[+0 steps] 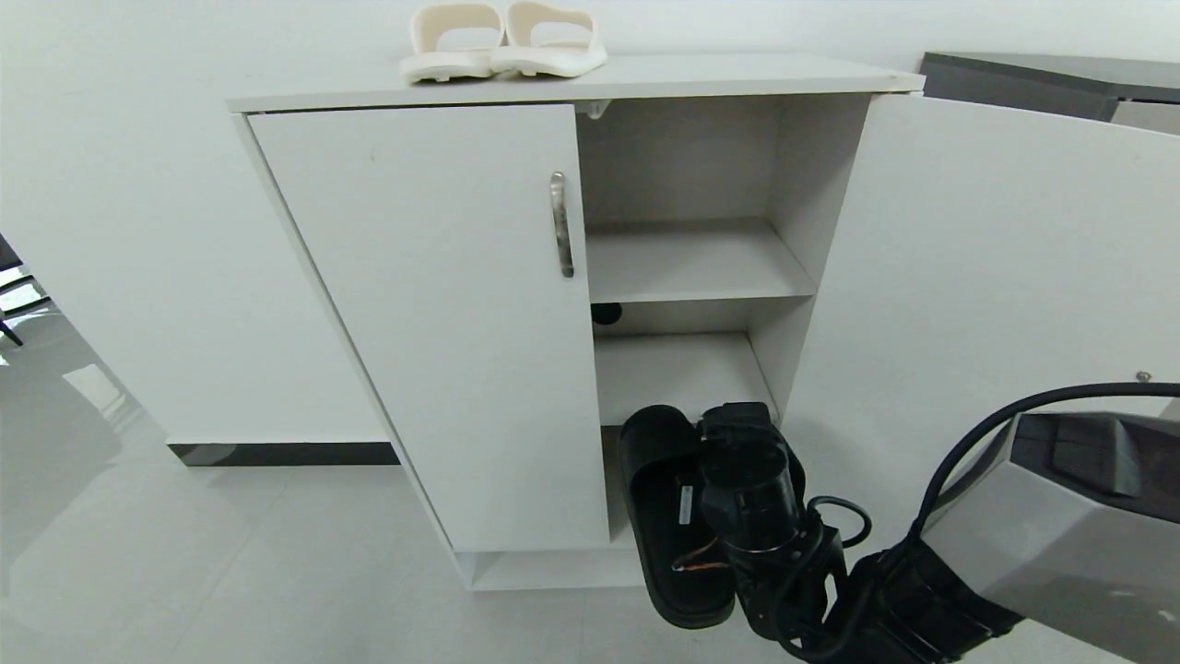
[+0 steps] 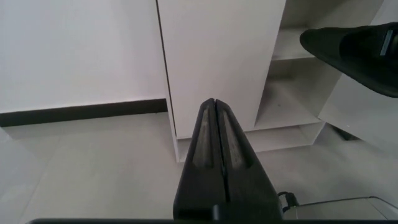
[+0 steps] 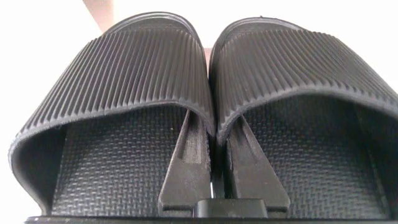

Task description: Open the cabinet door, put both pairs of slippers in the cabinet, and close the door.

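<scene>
evidently right gripper [image 3: 214,140] pinches 2 ribbed black rubber slippers [image 3: 118,81] by adjoining straps; likely light, bendy, grippy; white wooden cabinet [image 1: 691,263] at 12 o'clock.

Right gripper [image 3: 214,127] clamps the touching inner walls of the black slippers [image 3: 124,74], ribbed straps side by side, one finger inside each.

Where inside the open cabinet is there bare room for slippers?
Bare: upper shelf and middle shelf, between closed left door and right wall. Crowded: black slippers at the bottom opening, cream slippers on the cabinet top, left side.
</scene>
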### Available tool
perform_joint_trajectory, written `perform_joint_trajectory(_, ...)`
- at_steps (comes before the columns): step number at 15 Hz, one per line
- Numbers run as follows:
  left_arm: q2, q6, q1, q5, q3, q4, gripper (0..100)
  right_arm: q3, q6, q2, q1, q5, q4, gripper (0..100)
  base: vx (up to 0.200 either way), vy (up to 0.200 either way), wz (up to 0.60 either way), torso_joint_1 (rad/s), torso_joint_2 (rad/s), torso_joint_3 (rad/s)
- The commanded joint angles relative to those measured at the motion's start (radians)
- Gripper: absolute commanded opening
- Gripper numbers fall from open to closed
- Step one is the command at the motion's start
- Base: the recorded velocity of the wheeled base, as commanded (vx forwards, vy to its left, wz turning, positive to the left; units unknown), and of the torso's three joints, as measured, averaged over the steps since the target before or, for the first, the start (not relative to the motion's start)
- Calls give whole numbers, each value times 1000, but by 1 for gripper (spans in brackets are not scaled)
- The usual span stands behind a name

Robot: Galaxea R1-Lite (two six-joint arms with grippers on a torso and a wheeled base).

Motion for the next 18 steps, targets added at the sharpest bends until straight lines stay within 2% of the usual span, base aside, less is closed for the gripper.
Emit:
perform_joint_trajectory(1, 2, 0, 0, 0, 0, 0, 0, -16, -23, 6, -28, 9, -9, 0, 0, 0, 0, 2, 12, -188)
perform_joint_trajectory(3, 3, 0, 0, 0, 0, 1, 0, -32, -75, 6, -28, 78, -58, 0, 0, 0, 0, 2, 7, -193)
perform_joint_trajectory(5, 3, 0, 0, 0, 0, 1, 0, -76, -87, 31, -31, 88, -60, 0, 0, 0, 0, 5, 7, -198)
perform_joint_trajectory(11, 2, 0, 0, 0, 0, 1, 0, -181, -109, 126, -56, 6, -63, 0, 0, 0, 0, 3, 2, -143)
perform_joint_trajectory(14, 2, 0, 0, 0, 0, 1, 0, -196, -129, 123, -57, -42, -74, 0, 0, 0, 0, 0, 0, 0)
perform_joint_trajectory(18, 2, 0, 0, 0, 0, 1, 0, -188, -165, 123, -56, -51, -133, 0, 0, 0, 0, 0, 0, 0)
